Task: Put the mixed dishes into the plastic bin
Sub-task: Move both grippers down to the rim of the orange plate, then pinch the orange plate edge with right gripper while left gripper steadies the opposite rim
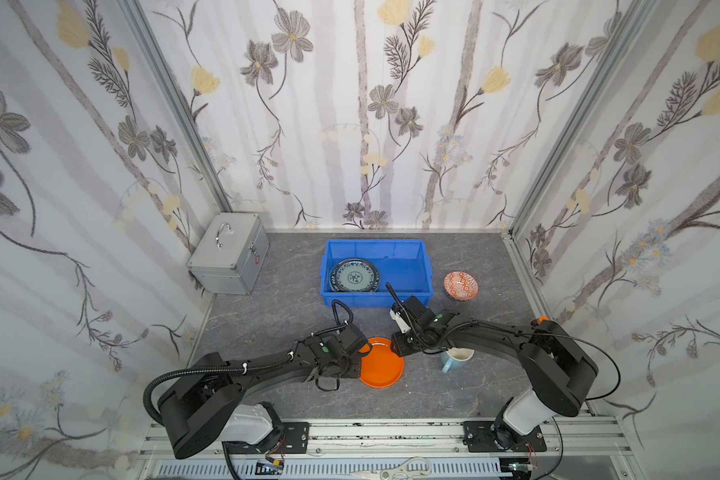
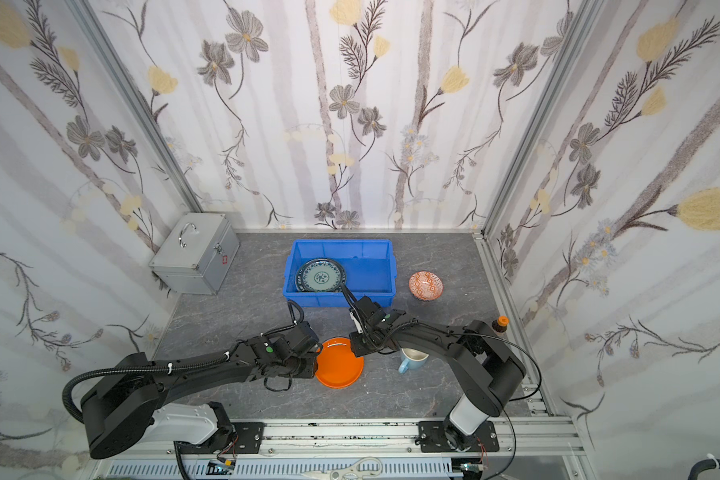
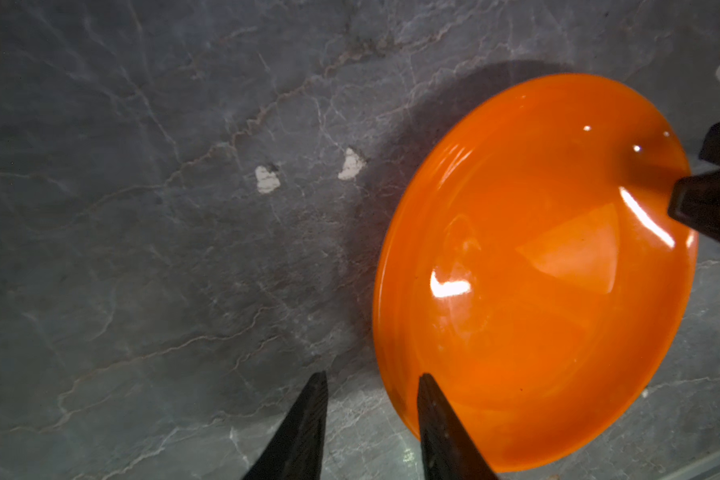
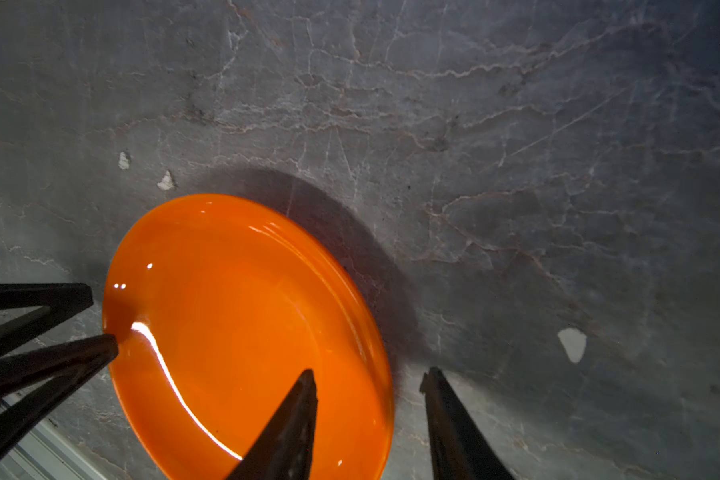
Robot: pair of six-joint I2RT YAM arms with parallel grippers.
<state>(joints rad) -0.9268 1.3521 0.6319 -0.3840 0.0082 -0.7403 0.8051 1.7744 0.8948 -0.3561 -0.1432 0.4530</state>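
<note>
A plain orange plate (image 1: 381, 363) (image 2: 339, 362) lies flat on the grey table. My left gripper (image 1: 362, 351) (image 3: 373, 376) is open at the plate's left edge, one finger over the rim and the other on the table side. My right gripper (image 1: 400, 349) (image 4: 370, 372) is open and straddles the rim on the opposite side the same way. The blue plastic bin (image 1: 375, 297) (image 2: 341, 243) behind holds a teal patterned plate (image 1: 354, 275) (image 2: 321, 276). To the bin's right stands an orange-patterned bowl (image 1: 461, 285) (image 2: 426, 285). A pale blue mug (image 1: 454, 359) (image 2: 410, 360) sits partly under my right arm.
A silver metal case (image 1: 229, 253) with a handle stands at the back left by the wall. A small orange-capped bottle (image 2: 500, 324) is at the right wall behind my right arm. Scissors (image 1: 395, 469) lie on the front rail.
</note>
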